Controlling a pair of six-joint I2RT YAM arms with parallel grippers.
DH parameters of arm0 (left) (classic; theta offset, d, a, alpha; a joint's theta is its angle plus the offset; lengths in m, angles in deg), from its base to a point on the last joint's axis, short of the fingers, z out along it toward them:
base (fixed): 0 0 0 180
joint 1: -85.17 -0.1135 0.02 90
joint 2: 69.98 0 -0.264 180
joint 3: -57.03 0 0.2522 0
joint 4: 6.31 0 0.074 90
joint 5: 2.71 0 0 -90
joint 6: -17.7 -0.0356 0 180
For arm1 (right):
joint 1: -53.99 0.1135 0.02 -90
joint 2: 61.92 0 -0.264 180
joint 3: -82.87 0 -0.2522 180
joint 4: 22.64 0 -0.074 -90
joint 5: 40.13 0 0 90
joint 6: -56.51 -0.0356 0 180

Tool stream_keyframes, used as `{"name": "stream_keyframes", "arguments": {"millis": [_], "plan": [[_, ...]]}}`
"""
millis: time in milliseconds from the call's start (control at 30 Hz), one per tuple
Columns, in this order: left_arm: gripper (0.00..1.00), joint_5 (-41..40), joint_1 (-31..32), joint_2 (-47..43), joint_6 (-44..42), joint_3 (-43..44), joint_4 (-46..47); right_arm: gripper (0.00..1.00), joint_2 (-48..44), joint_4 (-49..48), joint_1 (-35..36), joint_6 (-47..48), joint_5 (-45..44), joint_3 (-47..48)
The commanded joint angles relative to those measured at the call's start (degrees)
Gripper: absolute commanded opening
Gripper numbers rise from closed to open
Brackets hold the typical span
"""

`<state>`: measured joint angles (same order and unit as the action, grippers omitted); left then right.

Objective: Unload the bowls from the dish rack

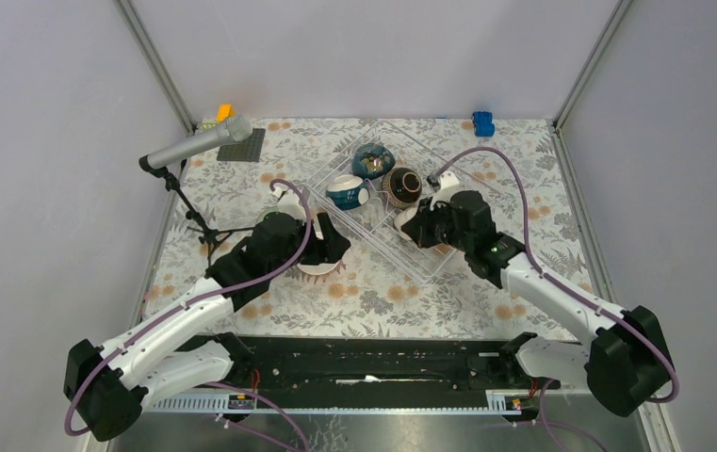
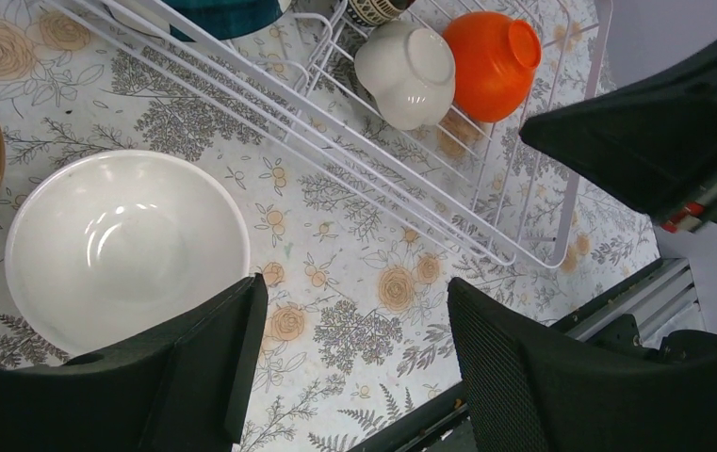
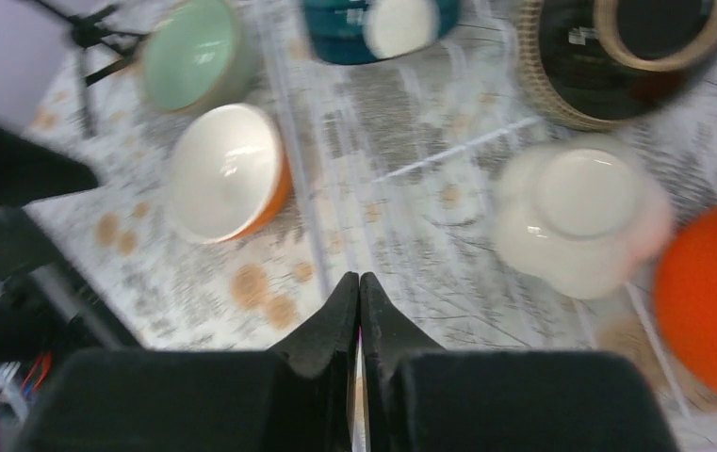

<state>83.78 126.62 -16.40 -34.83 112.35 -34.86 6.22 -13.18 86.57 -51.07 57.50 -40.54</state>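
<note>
Floral tablecloth (image 1: 373, 292) from above: dish rack (image 1: 409, 259) at 1 o'clock, bowls (image 1: 401, 185) inside. Left wrist: left claw (image 2: 354, 320) apart, white bowl (image 2: 126, 250) at 9 o'clock, outside rack. Right wrist: right claw (image 3: 360, 282) together, empty; cream bowl (image 3: 576, 212) at 2 o'clock.

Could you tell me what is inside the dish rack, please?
The dish rack holds a patterned blue bowl, teal bowl, dark brown bowl, cream bowl and orange bowl. From above, the right arm mostly hides the last two.
</note>
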Motion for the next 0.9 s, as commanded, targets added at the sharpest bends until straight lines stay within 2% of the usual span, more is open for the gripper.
{"name": "stream_keyframes", "arguments": {"millis": [0,67,167,233,267,367,467,533,667,733,800,867], "plan": [[0.75,2.1,-0.3,-1.1,-1.0,-1.4,5.4,0.09,-5.1,-15.2,0.2,3.6,20.7,-4.8],[0.75,2.7,-0.3,-1.0,-1.2,-1.7,6.4,0.14,-6.5,-22.4,0.3,4.3,23.7,-8.2],[0.75,3.1,-0.4,-0.5,-1.5,-1.7,7.0,0.27,-8.3,-23.6,0.2,4.4,17.5,-10.7],[0.75,3.0,-0.3,-0.3,-1.9,-1.7,7.1,0.53,-9.1,-20.4,0.2,5.7,13.3,-10.5],[0.75,3.0,-0.3,-0.3,-2.0,-1.7,7.2,0.60,-9.0,-19.9,0.2,6.0,12.0,-10.5],[0.75,2.7,-0.4,-0.4,-2.6,-2.2,7.7,0.67,-7.5,-16.3,0.3,7.9,11.6,-8.7],[0.75,2.5,-0.3,-0.7,-3.0,-2.9,9.3,0.84,-6.8,-15.1,0.2,8.0,9.9,-8.0],[0.75,2.3,-0.3,-1.0,-3.1,-3.2,9.9,0.99,-6.7,-15.1,0.2,4.3,3.1,-8.4],[0.75,1.1,-0.3,-1.4,-3.8,-3.4,9.9,1.00,-4.9,-10.3,0.2,-6.9,-15.2,-7.1],[0.74,0.3,-0.3,-1.7,-3.9,-3.4,9.7,1.00,-2.6,-4.1,0.1,-9.8,-18.5,-3.6],[0.75,0.0,-0.3,-1.7,-4.1,-3.2,9.2,1.00,1.3,6.9,0.2,-14.3,-21.9,2.9],[0.75,-0.3,-0.3,-1.8,-4.3,-3.2,9.0,1.00,5.4,14.2,0.2,-16.9,-22.3,8.2]]}}
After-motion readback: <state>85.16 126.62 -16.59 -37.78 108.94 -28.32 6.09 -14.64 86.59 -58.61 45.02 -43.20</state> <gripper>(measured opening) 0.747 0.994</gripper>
